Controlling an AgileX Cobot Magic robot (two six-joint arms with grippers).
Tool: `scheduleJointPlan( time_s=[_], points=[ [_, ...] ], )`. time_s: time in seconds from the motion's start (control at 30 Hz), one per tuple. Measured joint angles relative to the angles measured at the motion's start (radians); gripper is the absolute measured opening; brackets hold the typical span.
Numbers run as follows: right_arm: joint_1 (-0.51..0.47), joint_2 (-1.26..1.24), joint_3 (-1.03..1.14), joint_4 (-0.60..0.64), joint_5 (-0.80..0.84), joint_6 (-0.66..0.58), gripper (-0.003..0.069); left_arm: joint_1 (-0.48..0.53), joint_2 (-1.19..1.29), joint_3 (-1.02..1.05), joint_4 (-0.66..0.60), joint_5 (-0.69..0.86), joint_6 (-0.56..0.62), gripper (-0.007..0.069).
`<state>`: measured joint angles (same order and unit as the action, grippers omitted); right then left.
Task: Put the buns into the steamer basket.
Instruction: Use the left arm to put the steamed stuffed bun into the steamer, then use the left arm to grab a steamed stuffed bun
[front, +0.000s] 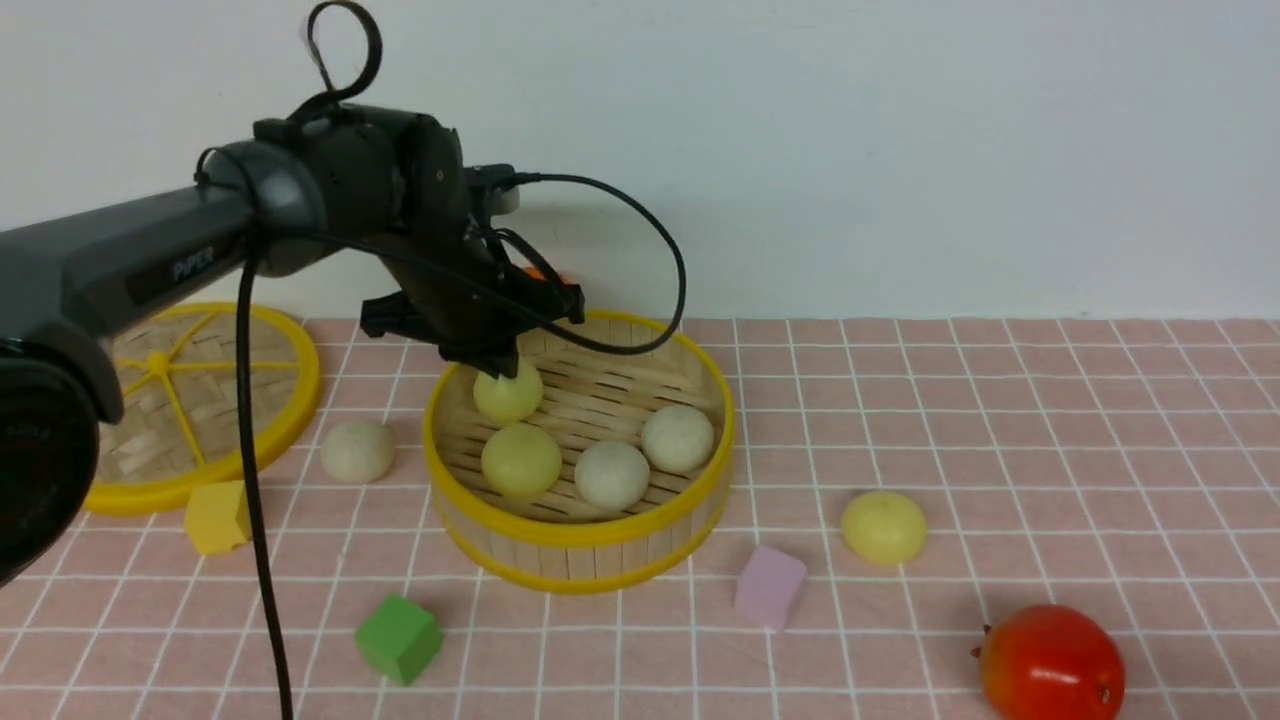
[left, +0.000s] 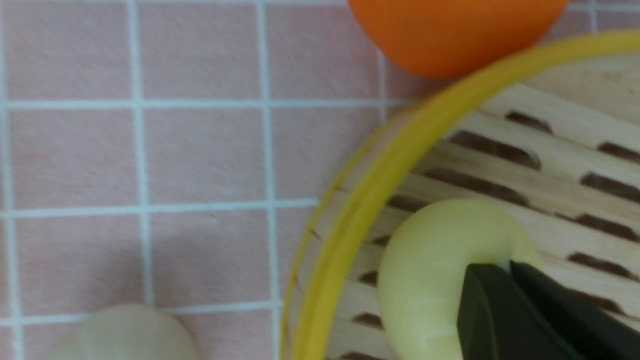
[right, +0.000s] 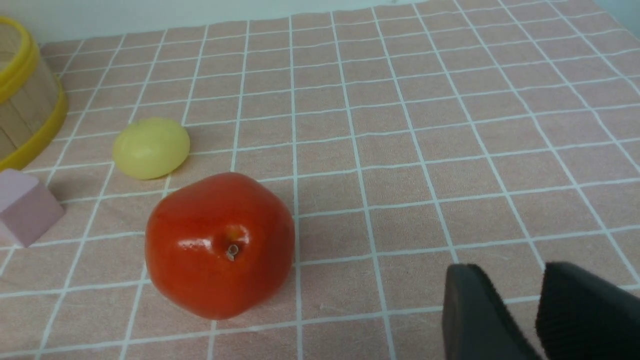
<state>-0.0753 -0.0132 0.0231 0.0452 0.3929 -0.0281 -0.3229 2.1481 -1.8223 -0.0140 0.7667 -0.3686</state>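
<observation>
Presently, near the worktop's (front: 1000, 455) far edge, the left fingers (left: 486, 287) are closed together at a yellow bun (front: 509, 389) in the steamer basket (front: 590, 533); the right fingers (right: 470, 290) stand partly open, empty.

A glossy red fruit (right: 220, 246) rests on its side on the table (right: 340, 225), whose pinkish surface is crossed by a grid of pale lines; a small stub shows on the fruit's skin. Near it sits a pale yellow bun (right: 151, 148), smooth and rounded, apart from the fruit. A light purple cube (right: 27, 207) lies near the bun, cut off by the picture's edge. Beyond the cube stands part of the steamer basket (right: 25, 107), with its yellow rims and light slatted wall. The right gripper (right: 507, 272) shows dark, blurred fingers, spread apart with bare table between them. A pale wall (right: 150, 15) rises behind the table.
</observation>
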Motion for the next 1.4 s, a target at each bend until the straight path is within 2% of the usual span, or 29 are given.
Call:
scheduleJointPlan(
  time_s=[0.13,0.5,0.63,0.73,0.77,0.83,0.93,1.07,1.1,1.23,1.4],
  points=[
    [0.000,0.000,0.000,0.000,0.000,0.000,0.0239,0.000,-0.002,0.000,0.043,-0.003,-0.034,0.0013],
    [0.000,0.000,0.000,0.000,0.000,0.000,0.0239,0.000,0.029,-0.001,0.042,0.024,-0.078,0.0031],
    [0.000,0.000,0.000,0.000,0.000,0.000,0.0239,0.001,-0.005,0.000,0.041,0.074,-0.085,0.0125],
    [0.000,0.000,0.000,0.000,0.000,0.000,0.0239,0.002,-0.089,0.000,0.041,0.152,-0.084,0.0248],
    [0.000,0.000,0.000,0.000,0.000,0.000,0.0239,0.002,-0.096,0.000,0.041,0.156,-0.084,0.0256],
    [0.000,0.000,0.000,0.000,0.000,0.000,0.0239,0.017,-0.192,0.001,0.063,0.217,-0.070,0.0344],
    [0.000,0.000,0.000,0.000,0.000,0.000,0.0239,0.070,-0.295,0.064,0.085,0.235,-0.070,0.0407],
    [0.000,0.000,0.000,0.000,0.000,0.000,0.0239,0.149,-0.340,0.189,0.035,0.183,-0.069,0.0410],
    [0.000,0.000,0.000,0.000,0.000,0.000,0.0239,0.186,-0.331,0.271,-0.020,0.111,-0.043,0.0393],
    [0.000,0.000,0.000,0.000,0.000,0.000,0.0239,0.208,-0.276,0.328,-0.097,0.011,0.017,0.0346],
    [0.000,0.000,0.000,0.000,0.000,0.000,0.0239,0.208,-0.198,0.331,-0.117,-0.082,0.033,0.0312]
  ],
)
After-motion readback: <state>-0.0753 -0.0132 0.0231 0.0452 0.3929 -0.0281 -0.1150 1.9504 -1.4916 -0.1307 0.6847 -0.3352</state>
